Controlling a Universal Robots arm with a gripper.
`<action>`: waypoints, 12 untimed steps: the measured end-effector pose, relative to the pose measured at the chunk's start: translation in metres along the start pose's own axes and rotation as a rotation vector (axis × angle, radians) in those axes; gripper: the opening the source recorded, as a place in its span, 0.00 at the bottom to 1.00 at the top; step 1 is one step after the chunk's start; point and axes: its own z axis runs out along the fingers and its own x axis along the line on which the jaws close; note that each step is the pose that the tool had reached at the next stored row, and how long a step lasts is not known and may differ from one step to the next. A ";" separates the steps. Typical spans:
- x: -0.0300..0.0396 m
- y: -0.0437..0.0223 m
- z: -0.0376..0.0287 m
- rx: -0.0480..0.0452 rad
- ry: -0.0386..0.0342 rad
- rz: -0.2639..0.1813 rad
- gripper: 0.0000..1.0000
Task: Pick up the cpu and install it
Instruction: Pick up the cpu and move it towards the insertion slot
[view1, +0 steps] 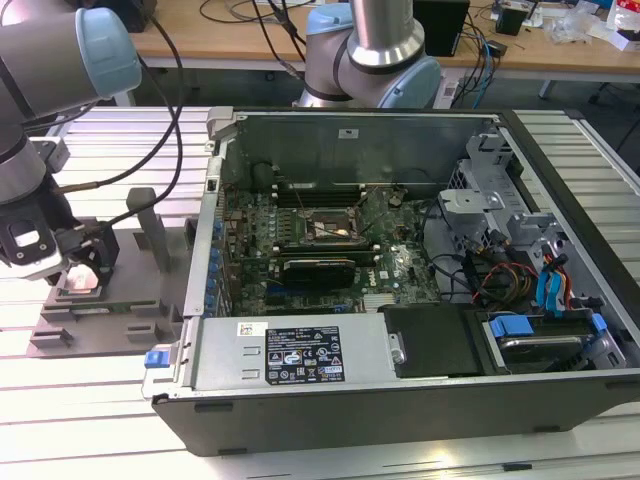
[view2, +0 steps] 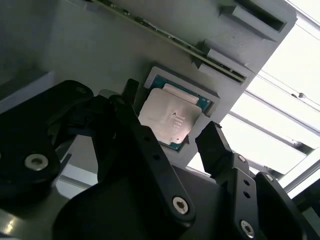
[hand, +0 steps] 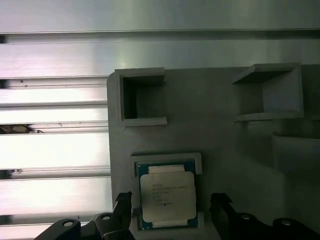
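The cpu lies flat, shiny side up, in a shallow square pocket of a grey plastic tray. In the second wrist view the chip fills that pocket with a thin green edge showing around its metal top. The gripper hangs over it with its jaws spread wide. One black finger stands off each side of the pocket, and neither presses on the chip. Nothing is held.

In the exterior view the chip shows as a pale spot under the gripper, at about nine o'clock in the picture, towards the exterior view's left. The tray sits on a slatted metal table, just beside the open computer case, which takes up the middle of the picture. From the chip, the case lies at three o'clock.

Inside the case a green circuit board lies flat. On it is a square socket frame, and at six o'clock from the frame lies a long black card. The socket is well apart from the chip. A second robot arm stands behind the case at twelve o'clock.
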 end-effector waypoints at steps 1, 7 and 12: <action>0.0000 0.0000 0.0005 -0.0021 0.0002 -0.002 0.74; 0.0001 0.0000 0.0028 -0.0111 0.0006 -0.030 0.74; 0.0002 0.0000 0.0063 -0.0160 0.0007 -0.037 0.74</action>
